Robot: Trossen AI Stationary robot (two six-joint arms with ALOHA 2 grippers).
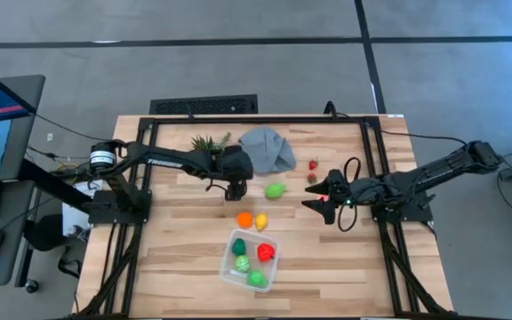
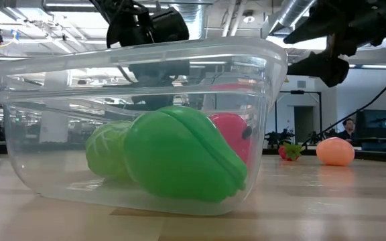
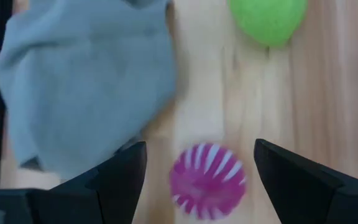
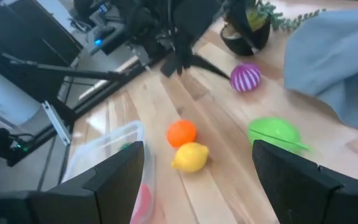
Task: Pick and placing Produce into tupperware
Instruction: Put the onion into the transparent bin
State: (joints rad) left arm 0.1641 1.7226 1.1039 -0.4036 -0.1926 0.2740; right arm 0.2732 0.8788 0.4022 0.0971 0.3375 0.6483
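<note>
A purple white-striped toy (image 3: 207,180) lies on the table beside the grey cloth (image 3: 82,81). My left gripper (image 3: 201,144) hovers open above it, one finger on either side and both apart from it; in the high view this gripper (image 1: 232,189) covers the toy. A light green piece (image 1: 276,190), an orange one (image 1: 244,219) and a yellow one (image 1: 260,221) lie loose on the wood. The clear tupperware (image 1: 232,238) near the front edge holds three green pieces and a red one (image 1: 266,252). My right gripper (image 1: 314,203) hangs open and empty, right of the green piece.
A spiky potted plant (image 1: 206,142) stands at the back, left of the cloth. Two small red pieces (image 1: 313,165) lie behind my right gripper. Black frame rails (image 1: 376,178) run along the table's sides and back. Bare wood lies right of the tupperware.
</note>
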